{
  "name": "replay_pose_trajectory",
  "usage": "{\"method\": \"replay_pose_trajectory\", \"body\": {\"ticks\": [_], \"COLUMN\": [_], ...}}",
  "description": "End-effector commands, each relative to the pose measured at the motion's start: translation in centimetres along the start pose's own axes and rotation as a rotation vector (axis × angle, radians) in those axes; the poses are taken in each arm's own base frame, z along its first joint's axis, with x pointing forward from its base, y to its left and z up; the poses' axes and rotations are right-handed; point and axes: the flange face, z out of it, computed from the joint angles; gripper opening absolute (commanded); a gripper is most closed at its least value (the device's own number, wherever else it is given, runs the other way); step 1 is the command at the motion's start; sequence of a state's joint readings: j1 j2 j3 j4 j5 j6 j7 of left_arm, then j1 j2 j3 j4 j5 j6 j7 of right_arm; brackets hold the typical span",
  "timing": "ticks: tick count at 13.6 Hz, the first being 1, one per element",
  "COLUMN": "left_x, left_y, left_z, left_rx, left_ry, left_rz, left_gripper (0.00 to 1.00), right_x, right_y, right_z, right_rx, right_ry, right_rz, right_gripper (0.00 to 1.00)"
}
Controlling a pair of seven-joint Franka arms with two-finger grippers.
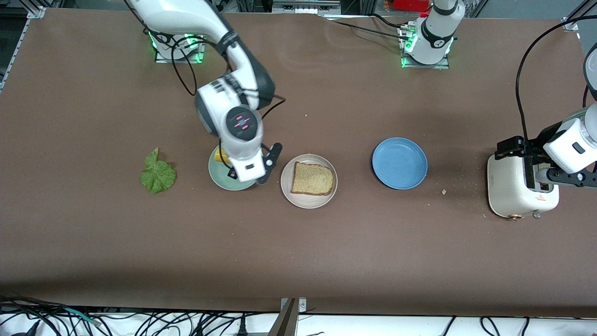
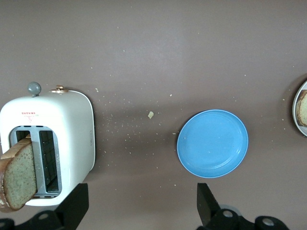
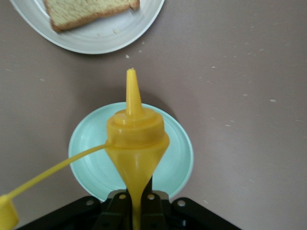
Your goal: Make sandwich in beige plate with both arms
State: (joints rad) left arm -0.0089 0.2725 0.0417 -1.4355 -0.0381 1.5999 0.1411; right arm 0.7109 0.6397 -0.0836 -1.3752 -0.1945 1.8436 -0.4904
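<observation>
Right pincer [image 3: 135, 203] clamped on yellow squeeze bottle [image 3: 135, 143], nozzle toward the bread plate, cap [image 3: 7, 213] dangling off its tether. Bottle sits over mint-green plate [image 3: 91, 167] on brown bench [image 3: 240, 96]. Beige plate [image 3: 105, 36] nearby, apart, bread slice [image 3: 81, 12] on it.

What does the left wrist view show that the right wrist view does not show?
Only the left wrist view shows the toaster with a bread slice sticking out of a slot, and the blue plate. Only the right wrist view shows the yellow squeeze bottle in the right hand, over the mint-green plate. Both show the beige plate with its bread slice.
</observation>
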Motion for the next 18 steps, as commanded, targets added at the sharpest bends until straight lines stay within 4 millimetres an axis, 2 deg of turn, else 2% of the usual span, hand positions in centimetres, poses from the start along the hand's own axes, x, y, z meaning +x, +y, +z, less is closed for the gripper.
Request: {"method": "replay_pose_trajectory", "body": {"ticks": [1,4,6,7,11,12,14,16,17,18], "left_x": [-0.1,-0.1,-0.1,-0.1,-0.1,-0.1,-0.1,-0.1,-0.1,-0.1], "left_y": [0.0,0.2,0.2,0.2,0.3,0.3,0.3,0.3,0.3,0.3], "left_z": [-0.2,-0.2,-0.1,-0.1,0.1,0.1,0.1,0.1,0.1,0.1], "left_rx": [0.017,0.015,0.017,0.017,0.016,0.016,0.016,0.016,0.016,0.016], "left_ry": [0.001,0.001,0.000,0.000,-0.003,-0.003,-0.003,-0.003,-0.003,-0.003], "left_rz": [0.001,0.004,0.004,0.004,0.005,0.005,0.005,0.004,0.004,0.004], "left_gripper": [0.99,0.99,0.99,0.99,0.99,0.99,0.99,0.99,0.99,0.99], "right_x": [4.1,6.4,7.4,7.6,7.2,7.0,6.8,6.4,5.3,3.7], "right_y": [-5.7,-10.8,-13.5,-14.2,-14.0,-13.7,-11.9,-10.6,-9.2,-6.5], "right_z": [-1.7,-1.4,0.1,0.7,0.8,0.3,-1.3,-2.7,-3.8,-4.1], "right_rx": [-0.251,-0.407,-0.480,-0.514,-0.540,-0.542,-0.526,-0.432,-0.365,-0.272], "right_ry": [-0.085,-0.152,-0.224,-0.260,-0.310,-0.304,-0.262,-0.222,-0.198,-0.172], "right_rz": [-0.053,-0.097,-0.112,-0.120,-0.128,-0.122,-0.082,-0.076,-0.094,-0.078], "right_gripper": [0.00,0.00,0.00,0.00,0.00,0.00,0.00,0.00,0.00,0.00]}}
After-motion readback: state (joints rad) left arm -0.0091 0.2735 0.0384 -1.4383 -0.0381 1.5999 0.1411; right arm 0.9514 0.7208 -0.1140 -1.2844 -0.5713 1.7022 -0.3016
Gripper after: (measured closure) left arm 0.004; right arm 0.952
